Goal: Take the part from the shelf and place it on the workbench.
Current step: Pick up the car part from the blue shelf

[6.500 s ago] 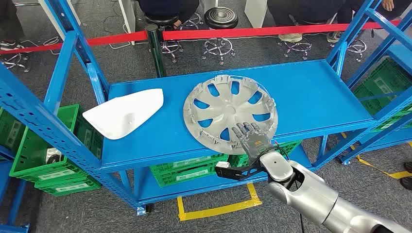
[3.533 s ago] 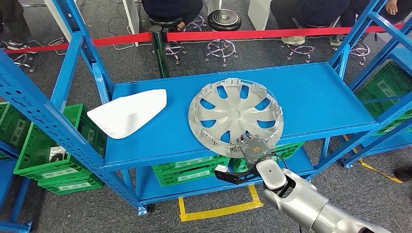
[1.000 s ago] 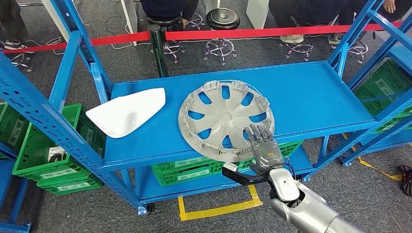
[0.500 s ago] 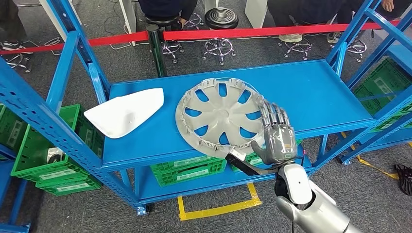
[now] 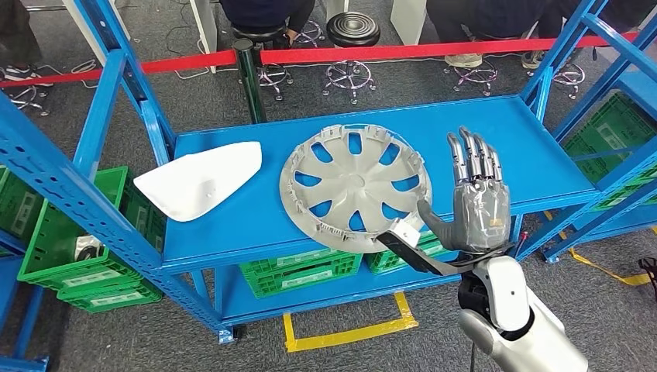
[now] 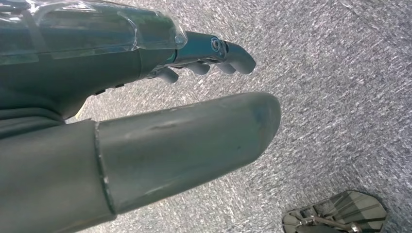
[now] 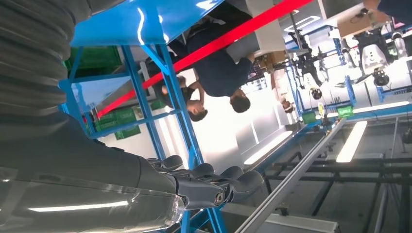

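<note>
The hubcap [image 5: 356, 190] lies flat on the blue shelf [image 5: 511, 159], its 6 o'clock edge overhanging the front lip. The right hand [image 5: 479, 203] is raised at its 3 o'clock, fingers spread, holding nothing. Thin plastic — judged light, stiff, slippery; the overhanging rim is best gripped.

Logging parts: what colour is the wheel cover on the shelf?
Silver-grey wheel cover, best in the head view.
</note>
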You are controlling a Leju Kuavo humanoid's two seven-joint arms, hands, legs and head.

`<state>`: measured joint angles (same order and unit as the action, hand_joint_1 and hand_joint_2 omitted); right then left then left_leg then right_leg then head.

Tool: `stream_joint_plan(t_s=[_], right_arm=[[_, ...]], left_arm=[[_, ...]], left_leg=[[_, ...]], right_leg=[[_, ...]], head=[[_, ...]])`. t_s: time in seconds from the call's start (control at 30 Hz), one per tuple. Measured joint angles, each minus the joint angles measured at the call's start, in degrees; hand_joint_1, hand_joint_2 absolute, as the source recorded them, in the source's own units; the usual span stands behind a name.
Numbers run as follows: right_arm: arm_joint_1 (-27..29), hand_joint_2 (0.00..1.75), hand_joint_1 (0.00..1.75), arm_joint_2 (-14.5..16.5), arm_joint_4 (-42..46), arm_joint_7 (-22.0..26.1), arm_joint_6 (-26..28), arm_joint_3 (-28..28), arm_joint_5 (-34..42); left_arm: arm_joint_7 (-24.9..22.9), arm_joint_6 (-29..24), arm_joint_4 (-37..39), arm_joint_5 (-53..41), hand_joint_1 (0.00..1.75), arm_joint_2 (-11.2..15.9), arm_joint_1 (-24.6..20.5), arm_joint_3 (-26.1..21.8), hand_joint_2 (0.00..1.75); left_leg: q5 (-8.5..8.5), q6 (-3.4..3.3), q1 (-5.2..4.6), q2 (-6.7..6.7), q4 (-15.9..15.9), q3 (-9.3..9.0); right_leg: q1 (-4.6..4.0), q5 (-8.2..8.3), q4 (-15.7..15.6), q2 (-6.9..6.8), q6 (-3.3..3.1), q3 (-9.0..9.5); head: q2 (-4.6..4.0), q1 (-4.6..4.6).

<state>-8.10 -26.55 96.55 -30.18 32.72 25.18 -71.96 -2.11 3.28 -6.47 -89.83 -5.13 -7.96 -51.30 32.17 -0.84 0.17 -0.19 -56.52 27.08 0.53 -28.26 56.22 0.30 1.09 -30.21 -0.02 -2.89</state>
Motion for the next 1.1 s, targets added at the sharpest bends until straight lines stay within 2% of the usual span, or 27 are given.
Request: stream_joint_plan(t_s=[0.13, 0.2, 0.27, 0.37, 0.43, 0.63, 0.73, 0.9, 1.1], right_arm=[[0.0, 1.75, 0.00, -0.3, 0.3, 0.8, -3.7, 0.0, 2.3], [-0.2, 1.75, 0.00, -0.5, 0.2, 1.1, -7.9, 0.2, 5.8], [-0.9, 1.75, 0.00, -1.0, -0.1, 0.9, -16.0, 0.7, 12.8], [-2.9, 1.75, 0.00, -2.0, -1.3, -1.5, -31.0, 2.9, 26.6], [-4.1, 1.75, 0.00, -2.5, -2.3, -3.1, -36.4, 4.4, 32.0], [-8.4, 1.75, 0.00, -3.7, -5.3, -7.9, -44.5, 8.6, 42.5], [-11.0, 1.75, 0.00, -4.0, -7.3, -8.6, -47.0, 11.2, 46.8], [-15.6, 1.75, 0.00, -4.1, -10.9, -8.6, -48.1, 16.0, 49.7], [-19.8, 1.75, 0.00, -4.0, -14.7, -8.1, -47.4, 21.1, 48.3]], left_arm=[[0.0, 0.0, 0.0, 0.0, 0.00, 0.0, 0.0, 0.0, 0.00], [0.2, 0.0, 0.0, 0.0, 0.00, 0.0, 0.0, 0.0, 0.00], [0.4, 0.1, 0.0, 0.0, 0.00, 0.0, 0.0, 0.0, 0.00], [0.6, 0.5, 0.0, 0.0, 0.00, 0.0, 0.0, 0.0, 0.00], [0.7, 0.7, 0.0, 0.0, 0.00, 0.0, 0.0, 0.0, 0.00], [0.9, 1.0, 0.0, 0.0, 0.00, 0.1, -0.1, 0.0, 0.00], [1.1, 1.3, 0.0, 0.0, 0.00, 0.1, -0.1, 0.0, 0.00], [1.2, 1.4, 0.0, 0.0, 0.00, 0.1, -0.1, 0.0, 0.00], [0.7, 1.7, 0.0, 0.0, 0.00, 0.1, -0.1, 0.0, 0.00]], left_leg=[[0.00, 0.01, 0.00, 0.00, 0.0, 0.01], [0.00, 0.01, 0.00, 0.01, 0.0, 0.04], [0.00, 0.01, 0.01, 0.07, 0.0, 0.07], [0.00, 0.01, 0.00, 0.15, 0.0, 0.07], [0.00, 0.01, 0.00, 0.16, 0.0, 0.08], [0.00, 0.02, 0.02, 0.48, 0.0, 0.17], [0.00, 0.02, 0.00, 0.61, 0.0, 0.23], [0.00, 0.02, 0.00, 0.73, 0.0, 0.24], [0.00, 0.02, 0.02, 0.74, 0.0, 0.24]], right_leg=[[0.00, 0.00, 0.0, 0.00, 0.00, 0.00], [0.00, 0.00, 0.0, 0.00, 0.00, 0.00], [0.00, 0.00, 0.0, 0.01, 0.00, -0.01], [0.00, 0.00, 0.0, 0.02, 0.00, -0.03], [0.00, 0.00, 0.0, 0.01, 0.00, -0.04], [0.01, 0.00, 0.1, 0.17, 0.00, -0.18], [0.02, 0.01, 0.2, 0.27, 0.00, -0.31], [0.01, 0.03, 0.2, 0.36, 0.03, -0.37], [0.01, 0.03, 0.2, 0.40, 0.03, -0.40]], head=[[0.00, -0.01], [0.00, 0.01], [0.00, 0.01], [0.00, 0.02], [0.00, 0.01], [0.00, 0.01], [0.00, 0.01], [0.00, 0.02], [0.00, 0.07]])
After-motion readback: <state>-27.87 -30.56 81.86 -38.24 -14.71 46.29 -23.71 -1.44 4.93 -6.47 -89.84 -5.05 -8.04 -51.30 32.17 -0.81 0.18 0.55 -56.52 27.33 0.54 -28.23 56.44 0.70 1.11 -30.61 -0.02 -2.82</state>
